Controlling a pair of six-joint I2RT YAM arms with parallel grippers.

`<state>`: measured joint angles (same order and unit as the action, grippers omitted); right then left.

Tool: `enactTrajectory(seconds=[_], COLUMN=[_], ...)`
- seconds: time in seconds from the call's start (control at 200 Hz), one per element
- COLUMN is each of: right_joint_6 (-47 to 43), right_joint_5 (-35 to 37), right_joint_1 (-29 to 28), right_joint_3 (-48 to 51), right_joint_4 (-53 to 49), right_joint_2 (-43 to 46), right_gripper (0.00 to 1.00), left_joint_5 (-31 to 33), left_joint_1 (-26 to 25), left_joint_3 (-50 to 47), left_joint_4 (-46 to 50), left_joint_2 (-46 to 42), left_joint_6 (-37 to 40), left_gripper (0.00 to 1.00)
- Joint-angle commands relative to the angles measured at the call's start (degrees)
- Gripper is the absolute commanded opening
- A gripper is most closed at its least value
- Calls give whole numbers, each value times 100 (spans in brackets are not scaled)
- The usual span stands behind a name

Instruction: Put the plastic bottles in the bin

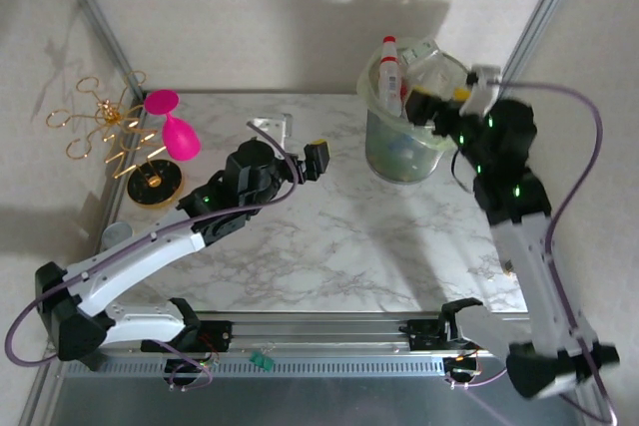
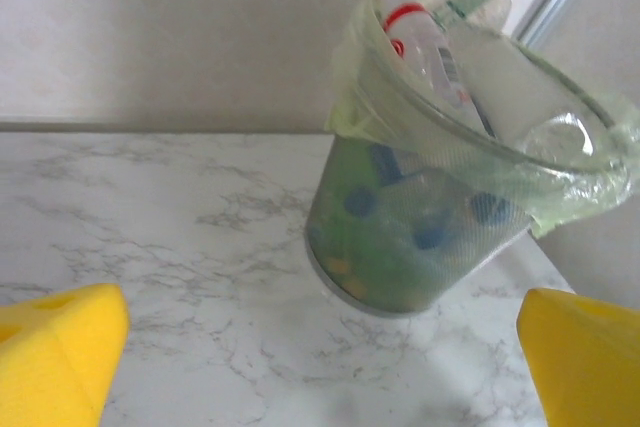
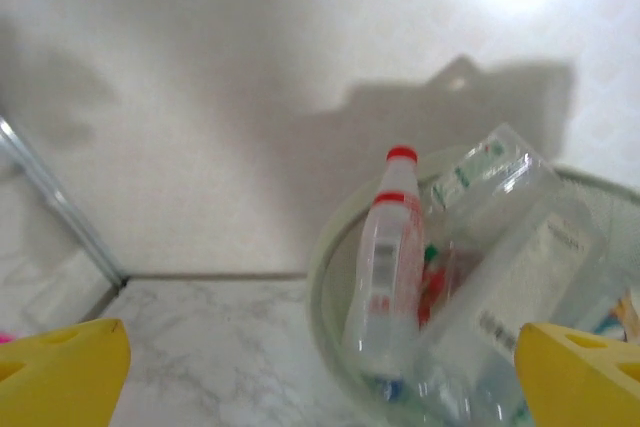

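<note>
bin (image 1: 399, 152) far right on table (image 1: 329, 236), blue caps (image 2: 360, 202) through its wall from left wrist, red-capped bottle (image 3: 385, 267) cap-up inside from right wrist, axis near vertical, left gripper (image 2: 320, 367) and right gripper (image 3: 320, 372) spread wide

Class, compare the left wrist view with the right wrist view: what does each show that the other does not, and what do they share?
Left wrist adds: the outer wall of the bin down to its base, with blue shapes seen through it. Right wrist adds: the bin's inside from above, with red and green bits between the bottles. Shared: the red-capped bottle leaning in the bin beside a large clear bottle, the marble table, and an open hand, the left hand or the right hand.
</note>
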<state>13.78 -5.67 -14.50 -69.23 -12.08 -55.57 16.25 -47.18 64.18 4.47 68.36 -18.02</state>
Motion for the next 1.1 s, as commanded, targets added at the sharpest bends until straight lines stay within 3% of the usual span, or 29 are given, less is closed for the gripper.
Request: enactTrajectory(seconds=[0.0, 0.12, 0.225, 0.32, 0.551, 0.801, 0.956, 1.091], right_joint_6=[-482, -551, -437, -186, -172, 151, 137, 39], right_joint_5=[-451, -501, -315, 406, 1345, 2352, 3263, 3767], right_joint_1=[7, 2, 6, 6, 2, 26, 51, 187], right_joint_3=[974, 1451, 1913, 2306, 2852, 2943, 2771, 3016], right_joint_4=[1054, 637, 558, 708, 1566, 2465, 2583, 2842], right_joint_2=[741, 970, 834, 494, -426, -1145, -1760, -1983], right_gripper=[99, 99, 99, 99, 99, 99, 99, 99], left_joint_5=[541, 575, 1225, 1598, 517, -607, 250, 508], left_joint_1=[61, 69, 77, 182, 1019, 2940, 3253, 3411], left_joint_3=[-334, -753, -841, -1005, -2508, -4000, -3968, -4095], left_joint_4=[-191, -267, -109, -261, -1974, -3478, -3378, -3872], left_joint_2=[-312, -351, -26, 239, -345, -945, -626, -253], left_joint_6=[369, 1356, 1477, 1330, 1319, 234, 441, 508], left_gripper=[100, 100, 100, 100, 100, 95, 98, 99])
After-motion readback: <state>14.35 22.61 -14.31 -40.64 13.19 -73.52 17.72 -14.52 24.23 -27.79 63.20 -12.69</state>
